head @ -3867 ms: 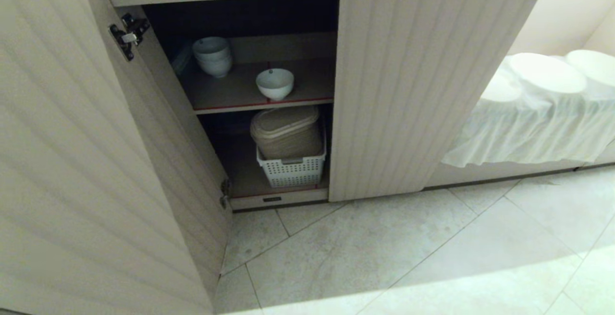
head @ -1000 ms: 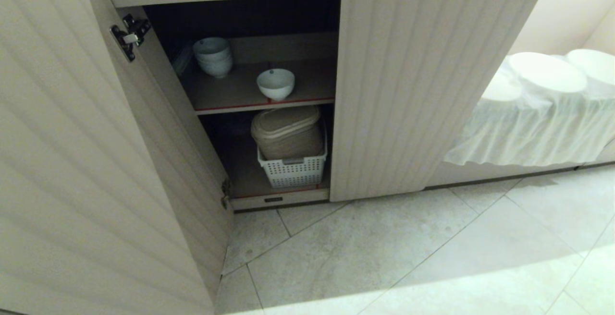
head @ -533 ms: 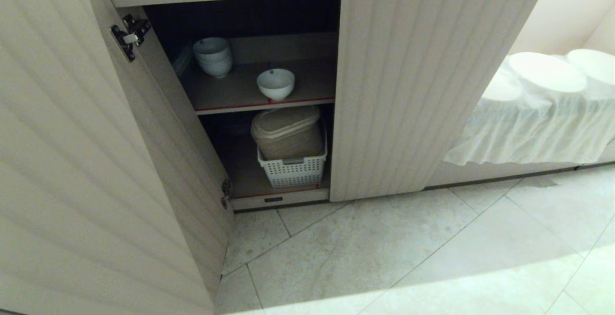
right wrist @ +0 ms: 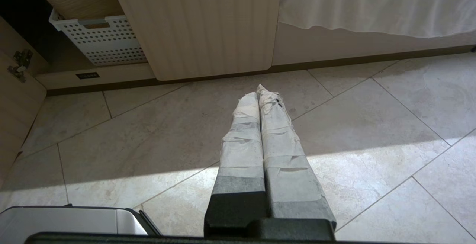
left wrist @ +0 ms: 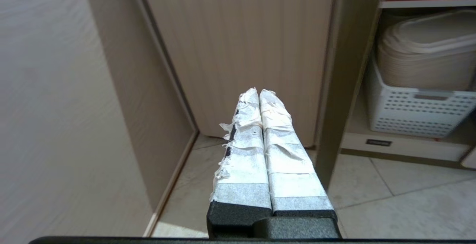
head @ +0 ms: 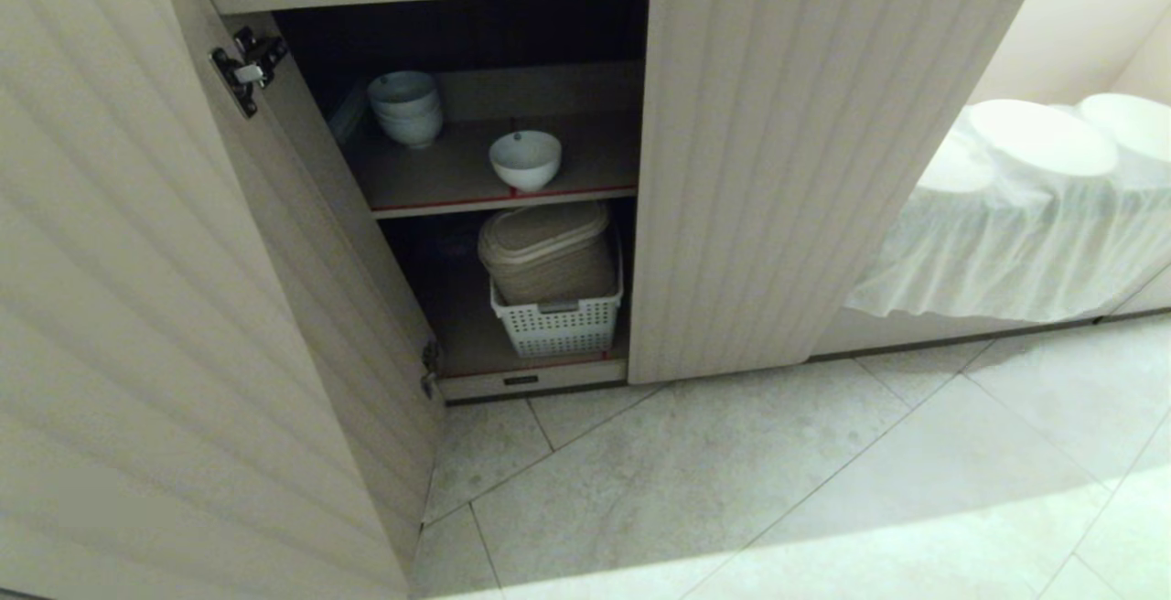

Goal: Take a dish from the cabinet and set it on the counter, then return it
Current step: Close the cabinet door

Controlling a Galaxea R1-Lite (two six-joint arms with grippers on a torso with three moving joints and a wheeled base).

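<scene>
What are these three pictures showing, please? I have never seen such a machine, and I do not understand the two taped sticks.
The machine is a two-armed robot with three cameras. The head camera looks down at an open cabinet: a single white bowl stands on the upper shelf, beside stacked bowls; below is a white basket holding a beige container. The other pictures come from the wrists. The taped sticks are the fingers of the left pincer and right pincer, both shut and holding nothing, above the tiled floor.

One lone bowl, one bowl stack, one basket
</scene>
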